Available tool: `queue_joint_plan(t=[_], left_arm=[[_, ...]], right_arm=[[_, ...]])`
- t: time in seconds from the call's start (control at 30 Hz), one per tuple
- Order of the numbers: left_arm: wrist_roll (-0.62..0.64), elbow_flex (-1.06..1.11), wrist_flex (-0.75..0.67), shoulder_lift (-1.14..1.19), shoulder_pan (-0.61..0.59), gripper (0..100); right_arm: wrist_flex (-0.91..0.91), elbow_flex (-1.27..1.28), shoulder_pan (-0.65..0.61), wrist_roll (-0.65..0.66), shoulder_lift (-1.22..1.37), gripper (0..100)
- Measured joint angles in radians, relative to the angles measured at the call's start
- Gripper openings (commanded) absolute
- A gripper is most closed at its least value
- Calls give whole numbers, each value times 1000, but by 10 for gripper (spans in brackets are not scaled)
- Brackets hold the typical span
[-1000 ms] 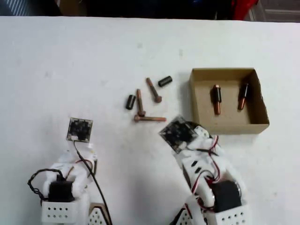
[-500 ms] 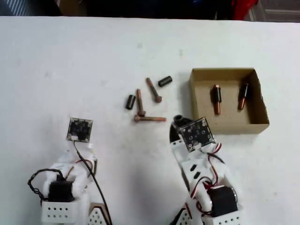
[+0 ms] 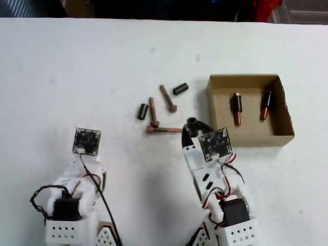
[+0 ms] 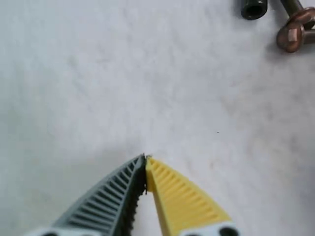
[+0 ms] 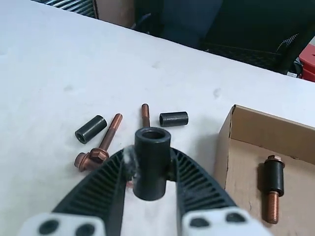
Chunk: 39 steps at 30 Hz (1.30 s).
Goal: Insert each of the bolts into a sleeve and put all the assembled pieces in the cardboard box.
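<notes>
Forward has come the right claw point(image 5: 149, 157), clamped on an upright sleeve point(image 5: 150, 169), now just beside the nearest bolt point(image 3: 163, 129) (other bolts point(image 3: 168, 98) and loose sleeves point(image 3: 143, 111) lie beyond). The left claw point(image 4: 145, 161) is pinched shut over bare bench point(image 4: 98, 73). The box point(image 3: 249, 138) holds two assembled pieces point(image 3: 236, 108).

White table point(image 3: 77, 51) w/ 3 loose bolts point(image 3: 168, 98), 2 black sleeves point(image 3: 180, 88) & cardboard box point(image 3: 249, 134) nr them
</notes>
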Motion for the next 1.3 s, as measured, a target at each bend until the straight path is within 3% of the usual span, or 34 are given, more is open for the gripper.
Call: queue_joint_plan(t=[0.5,0.8,1.03,1.3], left_arm=[[-34,-94,0,51,6,20],[-49,-400,-38,442,35,21],[-41,-566,-126,770,187,23],[43,-868,-133,1237,273,24]], right_arm=[[-235,100,0,0,2,16],[-238,100,0,0,2,16],[-238,100,38,0,2,16],[-222,100,38,0,2,16]])
